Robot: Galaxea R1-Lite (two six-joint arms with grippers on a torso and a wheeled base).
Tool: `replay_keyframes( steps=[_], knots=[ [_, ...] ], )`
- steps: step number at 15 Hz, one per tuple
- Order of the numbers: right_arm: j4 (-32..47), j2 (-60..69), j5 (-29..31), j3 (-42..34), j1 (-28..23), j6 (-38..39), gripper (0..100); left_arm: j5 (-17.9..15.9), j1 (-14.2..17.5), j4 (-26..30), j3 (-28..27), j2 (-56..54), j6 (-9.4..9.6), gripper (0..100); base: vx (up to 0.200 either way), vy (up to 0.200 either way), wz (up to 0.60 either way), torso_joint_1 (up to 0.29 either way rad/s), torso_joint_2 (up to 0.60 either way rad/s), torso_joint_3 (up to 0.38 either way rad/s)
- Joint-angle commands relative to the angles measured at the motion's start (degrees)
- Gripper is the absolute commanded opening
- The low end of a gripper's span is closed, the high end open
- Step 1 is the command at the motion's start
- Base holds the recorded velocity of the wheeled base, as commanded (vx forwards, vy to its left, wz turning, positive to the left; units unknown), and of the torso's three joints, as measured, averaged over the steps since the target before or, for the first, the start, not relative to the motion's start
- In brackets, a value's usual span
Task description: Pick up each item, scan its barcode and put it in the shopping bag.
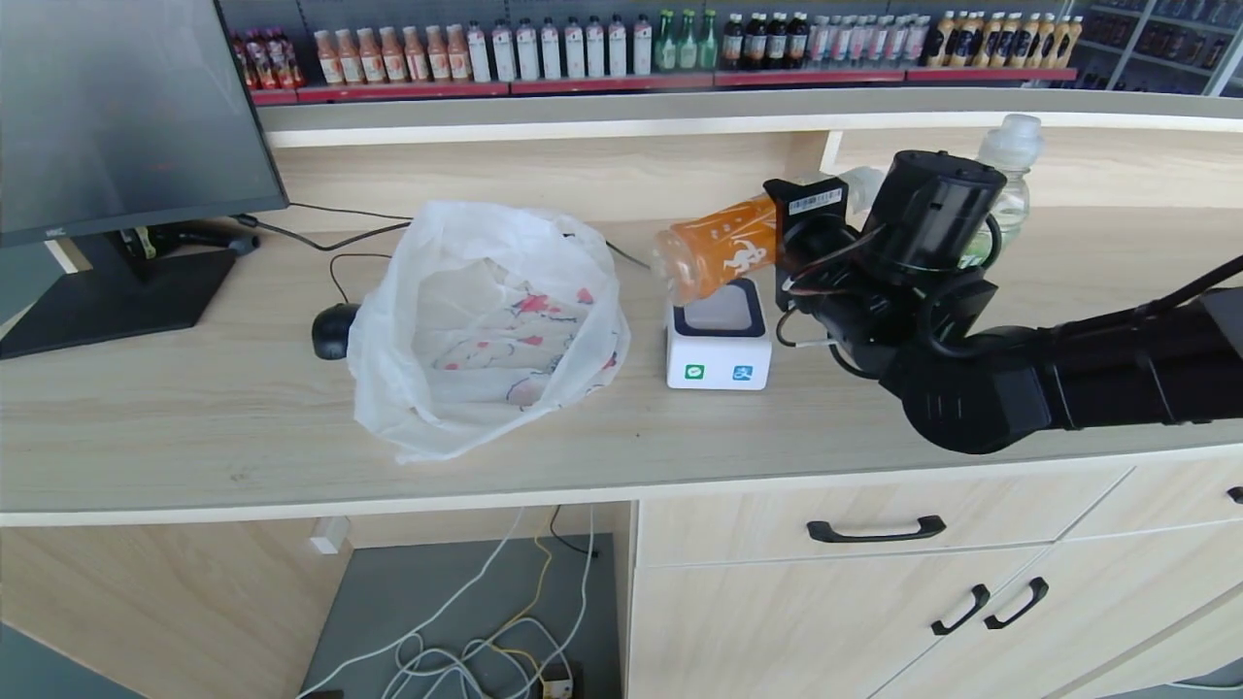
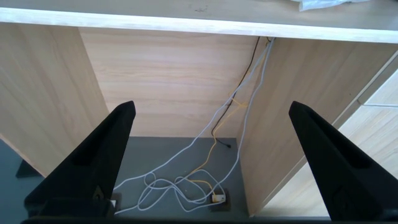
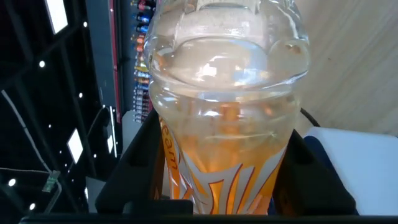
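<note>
Jaws of my right gripper [image 1: 798,236] pinch the orange bottle [image 1: 723,254], lying level just above the scanner [image 1: 719,335], base pointing left toward the open shopping bag [image 1: 486,311]. My left gripper [image 2: 211,109] hangs spread in front of the counter [image 2: 186,18], farther off.

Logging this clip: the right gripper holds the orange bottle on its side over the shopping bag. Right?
No. The head view shows the right gripper holding the orange bottle on its side over the white scanner; the shopping bag lies beside it.
</note>
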State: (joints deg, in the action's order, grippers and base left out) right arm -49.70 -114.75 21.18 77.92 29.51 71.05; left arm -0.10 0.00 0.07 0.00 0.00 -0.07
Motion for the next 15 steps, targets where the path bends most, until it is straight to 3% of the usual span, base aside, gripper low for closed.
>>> replay_keyframes(
  steps=[1,15],
  knots=[
    [0.0,-1.0,0.0,0.0,-0.9,0.1,0,0.0,0.1,0.0,0.0,0.0,-0.01,100,0.000,0.000,0.00,0.000,0.00,0.000],
    [0.0,-2.8,-1.7,2.8,-1.3,1.3,0,0.0,0.0,0.0,0.0,0.0,-0.01,100,0.000,0.000,0.00,0.000,0.00,0.000]
  ],
)
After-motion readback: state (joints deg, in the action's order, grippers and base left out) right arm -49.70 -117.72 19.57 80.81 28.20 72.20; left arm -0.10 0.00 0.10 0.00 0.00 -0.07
